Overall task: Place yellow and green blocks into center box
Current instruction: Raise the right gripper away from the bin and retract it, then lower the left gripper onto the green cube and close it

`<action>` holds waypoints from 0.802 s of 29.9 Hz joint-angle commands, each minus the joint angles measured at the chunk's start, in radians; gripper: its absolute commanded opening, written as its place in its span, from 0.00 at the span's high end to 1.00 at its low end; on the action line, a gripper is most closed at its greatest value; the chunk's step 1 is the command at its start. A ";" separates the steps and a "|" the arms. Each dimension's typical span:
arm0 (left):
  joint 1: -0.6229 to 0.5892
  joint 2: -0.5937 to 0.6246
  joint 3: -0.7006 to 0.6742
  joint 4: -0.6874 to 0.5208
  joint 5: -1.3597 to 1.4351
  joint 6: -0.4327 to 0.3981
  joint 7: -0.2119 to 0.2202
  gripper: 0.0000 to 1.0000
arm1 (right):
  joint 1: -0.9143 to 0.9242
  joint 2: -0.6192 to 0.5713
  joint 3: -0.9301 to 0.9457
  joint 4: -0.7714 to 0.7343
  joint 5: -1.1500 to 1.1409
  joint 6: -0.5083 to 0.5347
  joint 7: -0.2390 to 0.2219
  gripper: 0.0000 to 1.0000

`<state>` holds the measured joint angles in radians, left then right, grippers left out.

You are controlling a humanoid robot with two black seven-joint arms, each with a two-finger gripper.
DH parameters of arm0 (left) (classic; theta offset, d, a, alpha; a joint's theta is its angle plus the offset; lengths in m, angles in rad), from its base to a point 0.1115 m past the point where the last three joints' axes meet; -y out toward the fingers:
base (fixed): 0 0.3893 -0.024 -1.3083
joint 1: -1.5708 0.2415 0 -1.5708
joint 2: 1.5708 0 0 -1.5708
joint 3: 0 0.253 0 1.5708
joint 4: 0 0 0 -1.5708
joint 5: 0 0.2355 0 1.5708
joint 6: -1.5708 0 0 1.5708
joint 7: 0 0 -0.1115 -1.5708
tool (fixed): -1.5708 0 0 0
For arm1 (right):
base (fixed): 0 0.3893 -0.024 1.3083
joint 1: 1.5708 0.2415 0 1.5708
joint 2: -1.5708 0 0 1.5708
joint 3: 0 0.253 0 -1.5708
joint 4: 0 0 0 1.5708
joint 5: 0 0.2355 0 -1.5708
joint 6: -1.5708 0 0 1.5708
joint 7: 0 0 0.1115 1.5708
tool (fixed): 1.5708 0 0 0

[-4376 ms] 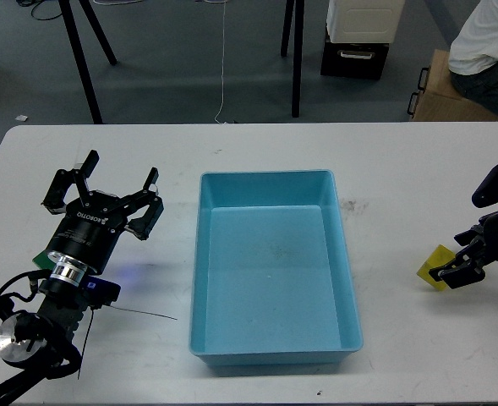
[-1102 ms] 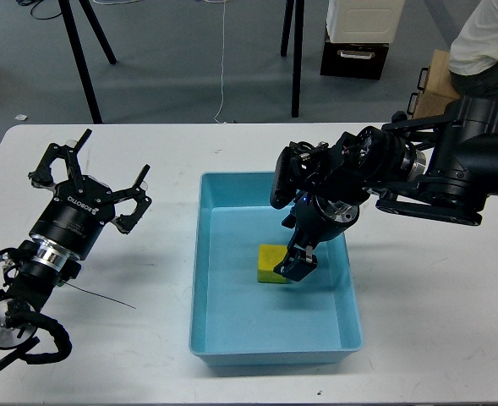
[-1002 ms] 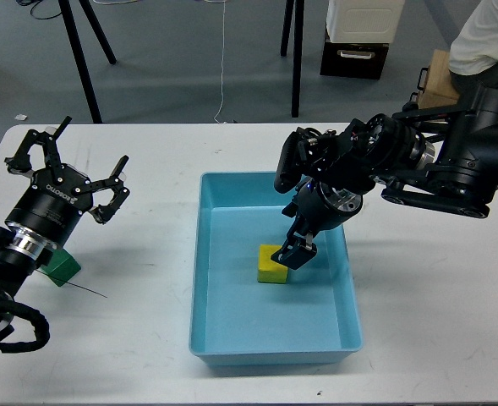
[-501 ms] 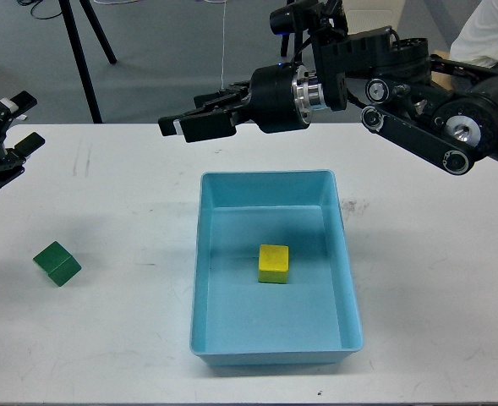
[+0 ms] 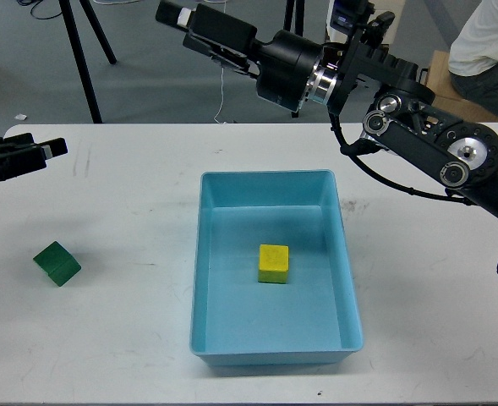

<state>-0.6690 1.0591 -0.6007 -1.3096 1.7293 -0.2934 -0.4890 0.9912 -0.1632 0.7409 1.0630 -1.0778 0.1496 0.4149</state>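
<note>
The yellow block [image 5: 273, 263] lies inside the blue center box [image 5: 205, 279], near its middle. The green block [image 5: 57, 263] lies on the white table at the left, well outside the box. My left gripper [image 5: 47, 157] is at the left edge, raised above and behind the green block; its fingers look apart and hold nothing. My right gripper [image 5: 183, 17] is high at the top of the view, past the table's far edge, pointing left; it is open and empty.
The white table [image 5: 130, 338] spans the view. Black tripod legs [image 5: 81, 59] stand on the floor behind it. A person in white [image 5: 485, 42] sits at the back right, next to a cardboard box [image 5: 439, 93].
The right arm has lifted higher and further back from the box. The left gripper has risen a little and pulled back to the left edge. The yellow block has moved from the right side of the table into the box.
</note>
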 commanded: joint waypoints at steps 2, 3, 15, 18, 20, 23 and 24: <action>0.002 0.001 0.028 -0.046 0.246 -0.009 0.000 0.06 | -0.175 -0.097 0.195 0.150 0.015 -0.013 -0.013 0.01; -0.001 0.001 0.042 -0.053 0.281 -0.010 0.000 0.05 | -0.215 -0.129 0.221 0.188 0.015 -0.015 -0.013 0.01; -0.199 -0.082 0.300 -0.090 0.452 -0.195 0.000 0.01 | -0.744 -0.243 0.566 0.419 0.088 -0.016 -0.011 0.01; -0.234 -0.099 0.372 -0.053 0.452 -0.195 0.000 0.01 | -0.834 -0.242 0.591 0.423 0.090 -0.034 -0.005 0.01; -0.250 -0.129 0.413 -0.021 0.452 -0.195 0.000 0.01 | -0.887 -0.242 0.600 0.426 0.090 -0.073 -0.001 0.01; -0.256 -0.160 0.443 0.041 0.452 -0.195 0.000 0.01 | -0.925 -0.242 0.615 0.430 0.090 -0.102 0.002 0.01; -0.256 -0.168 0.447 0.061 0.452 -0.195 0.000 0.01 | -0.936 -0.242 0.621 0.430 0.090 -0.104 0.002 0.01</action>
<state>-0.9196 0.9187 -0.1789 -1.3068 2.1816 -0.4888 -0.4887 0.0912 -0.4050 1.3452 1.4913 -0.9878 0.0643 0.4150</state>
